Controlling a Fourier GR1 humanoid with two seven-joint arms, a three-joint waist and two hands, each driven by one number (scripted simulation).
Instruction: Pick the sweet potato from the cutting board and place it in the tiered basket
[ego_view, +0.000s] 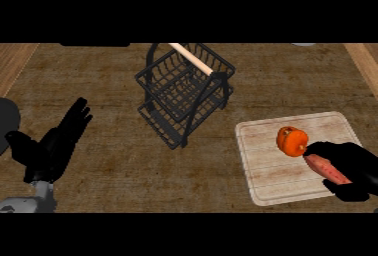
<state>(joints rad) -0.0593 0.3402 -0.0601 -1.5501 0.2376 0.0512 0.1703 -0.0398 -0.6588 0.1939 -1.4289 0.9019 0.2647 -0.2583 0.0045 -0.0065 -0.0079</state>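
The sweet potato (325, 168), reddish-orange and elongated, lies over the right part of the pale wooden cutting board (269, 170). My right hand (356, 169) is curled round it from the right, fingers and thumb on either side. An orange bell pepper (292, 140) sits on the board just above the sweet potato. The black wire tiered basket (184, 92), with a wooden handle (191, 58), stands at centre, left of the board. My left hand (53, 145) rests open at the left edge, fingers pointing up.
A dark round object (6, 122) shows partly at the far left edge, next to my left hand. Brown counter surface lies between the basket and the board. Wooden strips border the counter at both upper corners.
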